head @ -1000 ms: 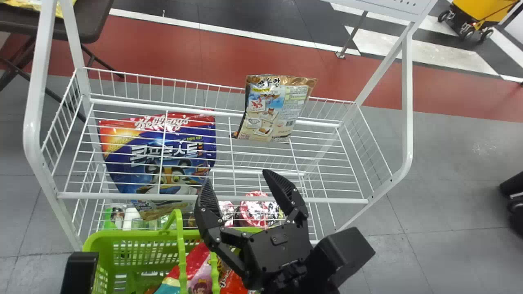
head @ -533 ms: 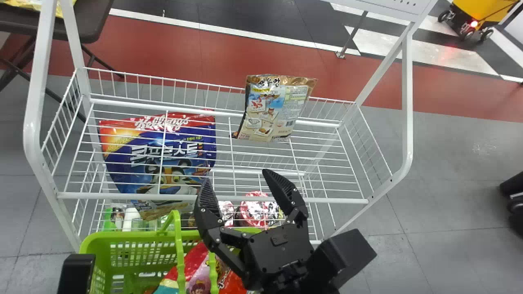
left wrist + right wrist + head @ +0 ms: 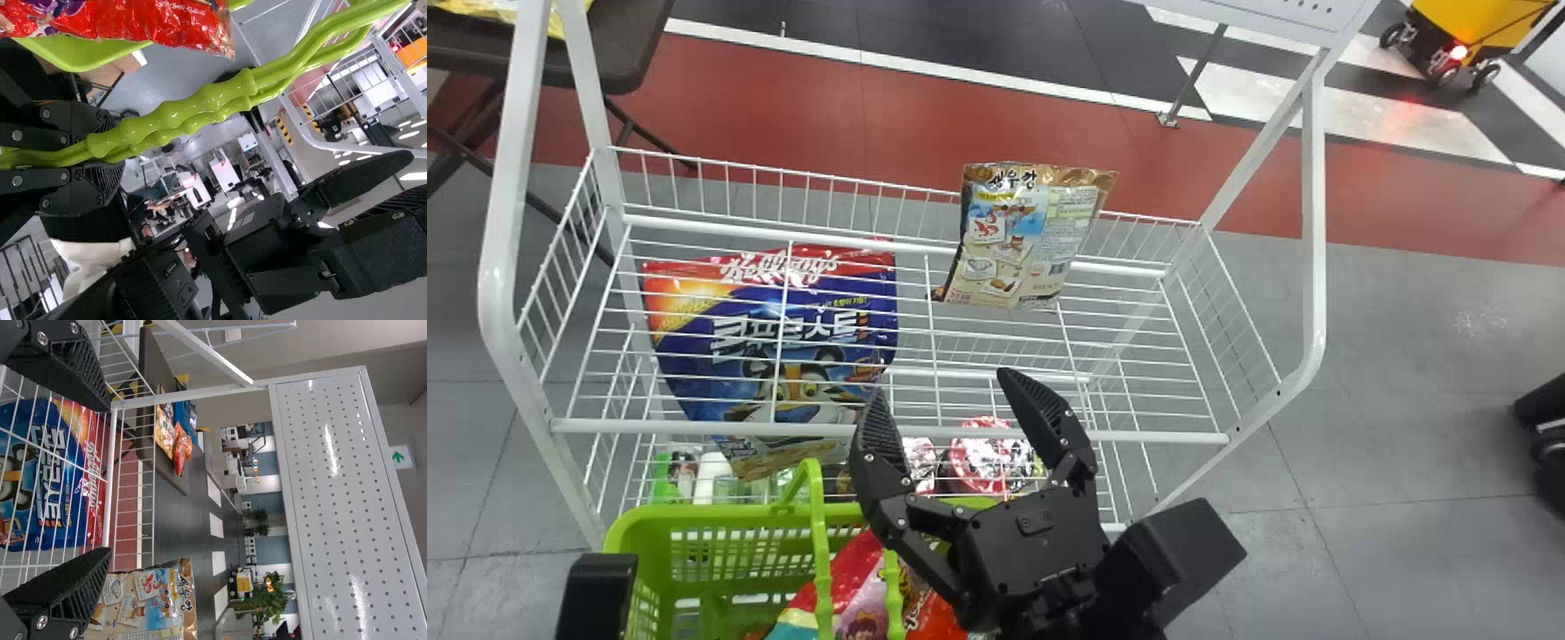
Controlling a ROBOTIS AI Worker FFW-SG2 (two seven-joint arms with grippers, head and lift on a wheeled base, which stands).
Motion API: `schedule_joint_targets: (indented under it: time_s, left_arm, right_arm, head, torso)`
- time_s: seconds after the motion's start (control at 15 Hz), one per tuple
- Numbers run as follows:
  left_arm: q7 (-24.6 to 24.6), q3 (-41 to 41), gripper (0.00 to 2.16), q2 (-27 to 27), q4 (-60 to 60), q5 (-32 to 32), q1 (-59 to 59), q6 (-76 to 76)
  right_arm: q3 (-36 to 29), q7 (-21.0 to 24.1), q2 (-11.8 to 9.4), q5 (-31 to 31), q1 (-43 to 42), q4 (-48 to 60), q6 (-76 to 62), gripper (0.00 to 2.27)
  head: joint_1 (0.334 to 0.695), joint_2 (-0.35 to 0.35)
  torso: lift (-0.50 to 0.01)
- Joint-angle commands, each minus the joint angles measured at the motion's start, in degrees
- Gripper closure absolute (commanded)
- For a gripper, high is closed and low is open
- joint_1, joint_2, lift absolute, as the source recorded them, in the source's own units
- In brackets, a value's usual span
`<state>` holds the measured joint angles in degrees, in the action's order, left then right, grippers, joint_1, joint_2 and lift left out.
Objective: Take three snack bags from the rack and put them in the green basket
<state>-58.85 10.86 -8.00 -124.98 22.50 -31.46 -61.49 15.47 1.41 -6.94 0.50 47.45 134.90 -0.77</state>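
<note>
On the rack's [image 3: 889,433] near side, the left gripper [image 3: 596,597] is holding the handles [image 3: 821,542] of the green basket [image 3: 720,516], where a red-and-pink snack bag [image 3: 860,569] and an orange-red one [image 3: 935,620] are lying. In front of the rack's middle, the right gripper [image 3: 935,396] is hovering with its fingers spread wide, while a blue-and-red bag [image 3: 711,356] is sitting beneath the rack's wire shelf toward the left and a tan snack bag [image 3: 1023,240] is standing at the rack's back.

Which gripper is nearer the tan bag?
Right. The right gripper hovers open by the rack's near rail, short of the tan bag; the left gripper is farther off, clamped on the basket handles.
</note>
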Motion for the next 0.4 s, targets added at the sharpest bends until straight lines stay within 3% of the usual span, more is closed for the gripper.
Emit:
schedule_joint_targets:
  time_s: [0.0, 0.33]
  left_arm:
    - [0.1, -0.1, 1.37, 0.0, 0.0, -0.2, 0.1, 0.0]
    - [0.3, 0.0, 1.37, 0.2, 0.1, -0.3, 0.3, 0.0]
  right_arm:
    - [-0.1, 0.0, 0.0, -0.2, -0.2, -0.3, -0.7, 0.05]
    - [-0.2, 0.0, -0.2, -0.4, -0.6, -0.9, -1.5, 0.05]
  head:
    - [0.695, -0.350]
    - [0.695, -0.350]
  torso:
    - [-0.008]
    - [-0.008]
